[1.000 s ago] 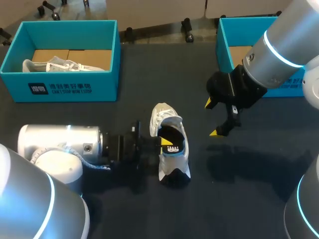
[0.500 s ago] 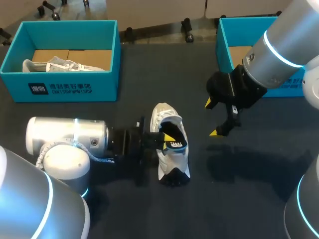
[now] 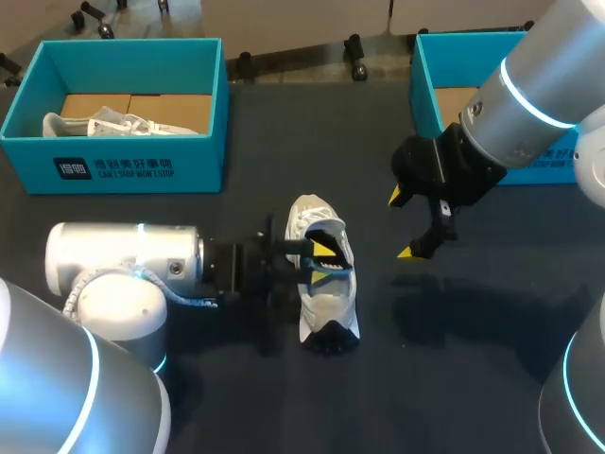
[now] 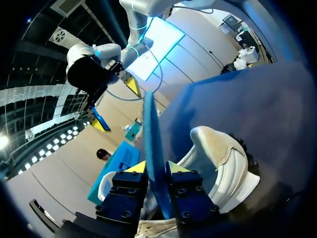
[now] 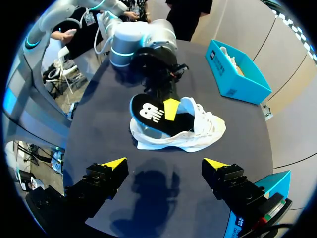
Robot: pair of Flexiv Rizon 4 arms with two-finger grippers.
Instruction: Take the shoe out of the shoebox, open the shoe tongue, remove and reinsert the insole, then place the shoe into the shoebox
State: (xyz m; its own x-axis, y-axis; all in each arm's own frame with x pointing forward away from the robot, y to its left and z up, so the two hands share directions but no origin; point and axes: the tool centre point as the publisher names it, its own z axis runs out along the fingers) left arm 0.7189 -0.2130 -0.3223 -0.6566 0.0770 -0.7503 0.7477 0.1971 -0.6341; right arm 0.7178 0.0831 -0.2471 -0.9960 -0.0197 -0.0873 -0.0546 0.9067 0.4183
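The shoe (image 3: 326,301) lies out on the dark surface (image 3: 454,359) about midway between the left shoebox (image 3: 142,168) and the right shoebox (image 3: 427,90), well apart from both. The left claw (image 3: 321,257) is clamped edge-on across the insole (image 4: 152,129), one yellow tip on each face, with the insole standing partly out of the shoe's opening. The right claw (image 3: 413,225) hangs above the surface beside the shoe, its fingers spread wide and holding nothing. The insole looks like thin foam: light, floppy, and likely to fold or buckle if pushed from one end, so a firm pinch near its heel end, close to the shoe's collar, should give the most control. The shoe itself seems light, with a soft mesh upper that will cave in under a squeeze. It will probably skid on the surface when the insole drags against it. The firmer heel or sole edge looks the best place for the free claw to steady it.
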